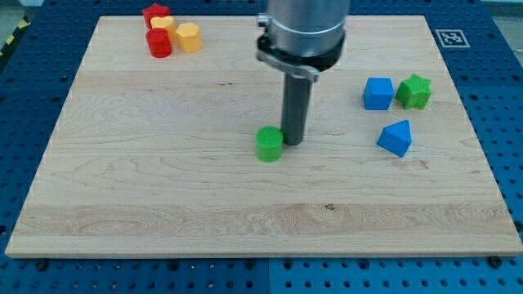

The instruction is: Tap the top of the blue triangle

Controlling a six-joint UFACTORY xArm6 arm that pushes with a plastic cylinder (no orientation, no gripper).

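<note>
Green cylinder [269, 144], blue cube [377, 93]

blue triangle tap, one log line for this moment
my tip: beside green cylinder block, its right | blue triangle block: far right, untouched | wooden board

My tip [293, 144] touches the board [163, 204] just right of the green cylinder [269, 144]. The blue triangle [396, 137] sits well to the right, near a blue cube [377, 93] and green star [414, 91]. Far left: red star [155, 13], red cylinder [158, 43], two yellow blocks [188, 37].
</note>
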